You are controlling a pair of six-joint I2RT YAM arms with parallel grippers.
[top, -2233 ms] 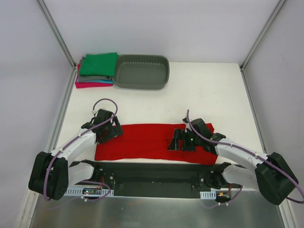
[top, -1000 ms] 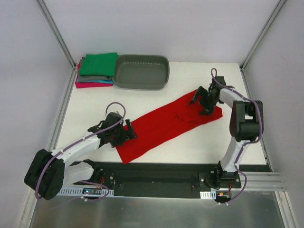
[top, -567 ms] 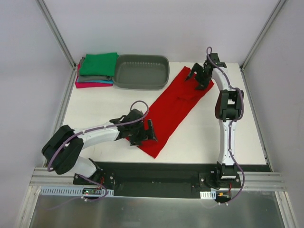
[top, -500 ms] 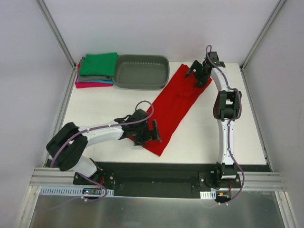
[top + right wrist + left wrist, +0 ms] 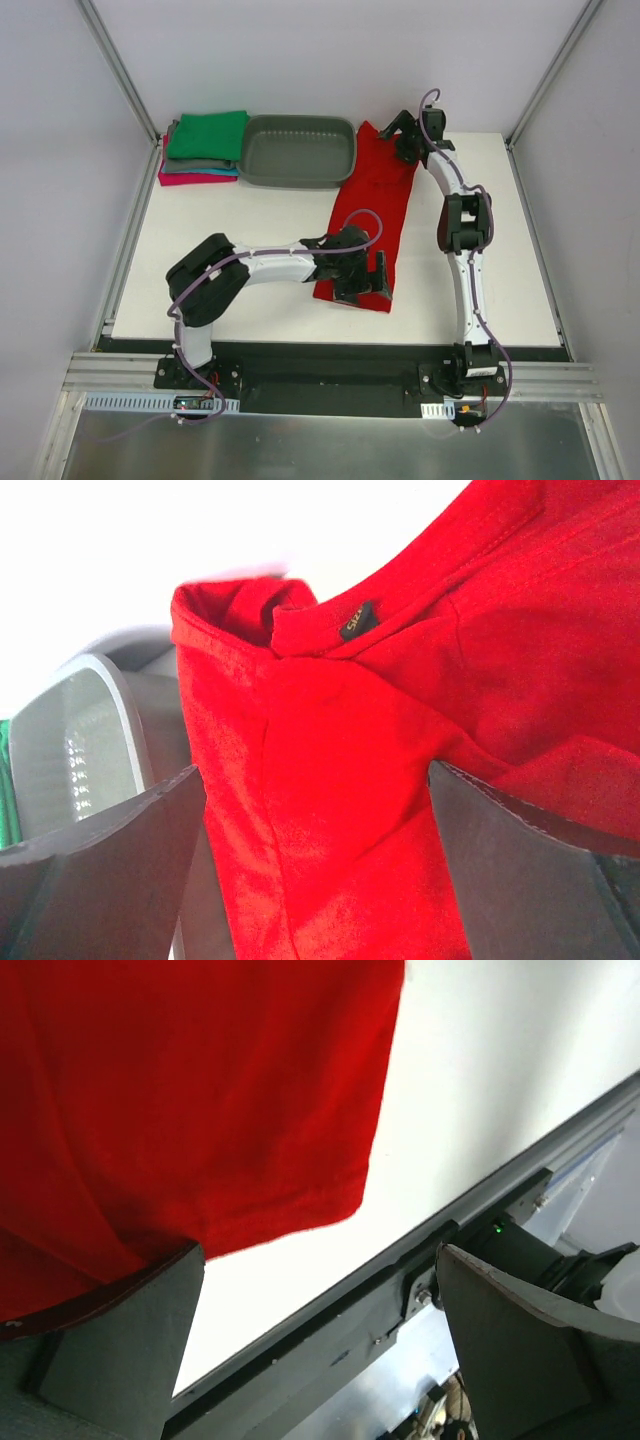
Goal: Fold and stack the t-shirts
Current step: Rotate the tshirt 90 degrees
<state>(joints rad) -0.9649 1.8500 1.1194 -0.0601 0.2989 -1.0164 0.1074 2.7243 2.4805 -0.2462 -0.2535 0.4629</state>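
the red shirt (image 5: pixel 372 205) lay as a long strip on the table (image 5: pixel 220 250), running from near the middle towards the far edge. its far end was just beside the right end of the grey tub (image 5: pixel 298 150). the left gripper (image 5: pixel 365 278) sat over the near end, jaws spread wide, with the hem and bare table showing between them. the right gripper (image 5: pixel 402 138) was at the far end, jaws also apart, with the bunched collar and its small black label (image 5: pixel 357 620) ahead of them. the folded shirts (image 5: pixel 205 148) sat in a pile, green on top, against the tub's left end.
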